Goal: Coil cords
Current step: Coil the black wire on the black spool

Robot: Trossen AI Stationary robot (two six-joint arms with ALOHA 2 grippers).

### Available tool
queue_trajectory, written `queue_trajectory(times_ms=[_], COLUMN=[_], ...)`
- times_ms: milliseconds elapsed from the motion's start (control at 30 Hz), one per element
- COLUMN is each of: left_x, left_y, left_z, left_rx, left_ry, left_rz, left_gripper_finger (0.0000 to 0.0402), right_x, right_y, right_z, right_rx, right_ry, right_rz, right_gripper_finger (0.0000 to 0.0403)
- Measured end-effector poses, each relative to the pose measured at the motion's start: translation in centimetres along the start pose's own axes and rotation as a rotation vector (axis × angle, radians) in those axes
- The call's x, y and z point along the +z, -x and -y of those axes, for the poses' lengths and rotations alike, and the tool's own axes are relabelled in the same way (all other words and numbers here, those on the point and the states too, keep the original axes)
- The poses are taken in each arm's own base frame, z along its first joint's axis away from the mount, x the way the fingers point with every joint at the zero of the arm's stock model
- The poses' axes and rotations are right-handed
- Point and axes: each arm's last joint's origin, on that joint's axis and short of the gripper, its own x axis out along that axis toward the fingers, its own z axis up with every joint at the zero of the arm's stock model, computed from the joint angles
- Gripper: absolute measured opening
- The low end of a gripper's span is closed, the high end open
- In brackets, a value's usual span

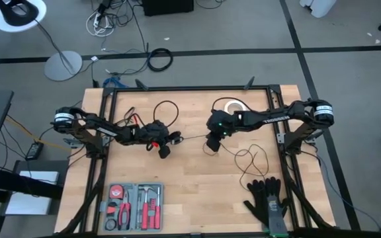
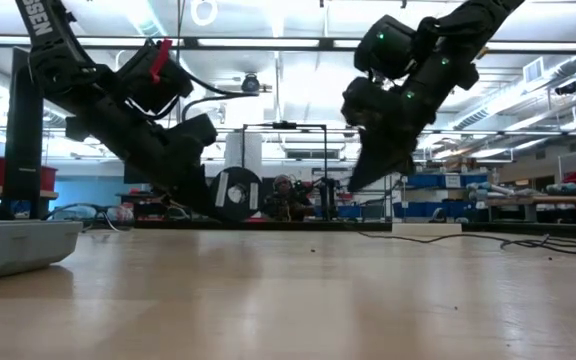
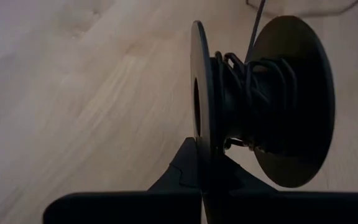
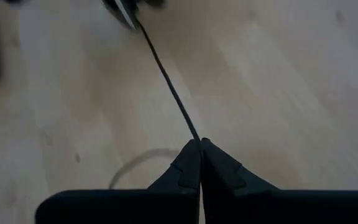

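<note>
Cord (image 4: 166, 81), thin and black, ran in a taut straight line between the two grippers over the middle of the wooden table (image 1: 197, 198), with its slack tail lying in loose loops (image 1: 250, 158) on the boards just beyond the right gripper, toward the black gloves (image 1: 266, 201). The left gripper (image 3: 204, 158) was pinching the rim of a small black spool (image 3: 263, 99), whose core already carried several untidy turns of cord; in the overhead view this spool (image 1: 164, 149) sat just past the left gripper (image 1: 156, 140), on the side facing the right arm. The right gripper (image 4: 199, 144) had its fingers pressed together on the cord, the line leaving its tips and heading straight for the spool. In the overhead view it (image 1: 211, 142) hung near the white tape ring (image 1: 232, 106), a little nearer the table's middle. The step in hand looked like winding: one arm held the spool while the other fed the line. To do it well, the right arm would probably need to keep light, even tension, since a slack line could slip over the flange and a hard pull could drag the spool out of its rim grip. Guiding the cord squarely between the two flanges, and letting it slide through the fingers rather than tugging the loops, should give neater turns. The loops by the gloves looked liable to knot if drawn in quickly. A tool tray (image 1: 134, 205) lay well clear, at the table's near edge.
</note>
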Motion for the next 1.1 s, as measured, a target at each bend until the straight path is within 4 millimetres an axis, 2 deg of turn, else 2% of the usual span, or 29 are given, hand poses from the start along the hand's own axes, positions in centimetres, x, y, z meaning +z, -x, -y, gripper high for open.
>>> queue_trajectory(times_ms=[167, 333, 500, 700, 800, 933, 1033, 1100], left_x=[-0.3, -0.3, -0.3, -0.3, -0.4, -0.2, 0.0, 0.0], left_y=[0.0, 0.0, 0.0, 0.0, 0.0, 0.0, 0.0, 0.0], left_z=[-0.1, 0.0, 0.0, 0.0, 0.1, 0.1, 0.2, 0.2], left_rx=[0.003, -0.002, -0.002, -0.029, -0.036, -0.058, -0.078, -0.079], left_ry=[-0.002, -0.002, -0.005, -0.003, -0.002, 0.000, 0.002, -0.002], left_rz=[-0.034, -0.031, -0.031, -0.035, -0.043, -0.031, -0.016, -0.016], left_gripper_finger=[0.0000, 0.0000, 0.0000, 0.0000, 0.0000, 0.0000, 0.0000, 0.0000], right_x=[-1.0, -0.5, -0.4, -0.8, -0.4, 1.2, 2.5, 2.4], right_y=[1.4, 2.6, 1.2, -1.4, -1.4, -1.1, -1.1, -1.8], right_z=[0.3, 0.0, -1.0, -2.0, -2.4, -3.1, -4.1, -4.4], right_rx=[-0.041, -0.055, -0.062, -0.007, 0.003, 0.058, 0.097, 0.085], right_ry=[-0.029, -0.054, -0.018, 0.019, 0.049, 0.082, 0.131, 0.180], right_rz=[-0.100, -0.039, 0.066, 0.078, 0.091, 0.223, 0.387, 0.411], right_gripper_finger=[0.0006, 0.0005, 0.0012, 0.0065, 0.0098, 0.0127, 0.0129, 0.0122])
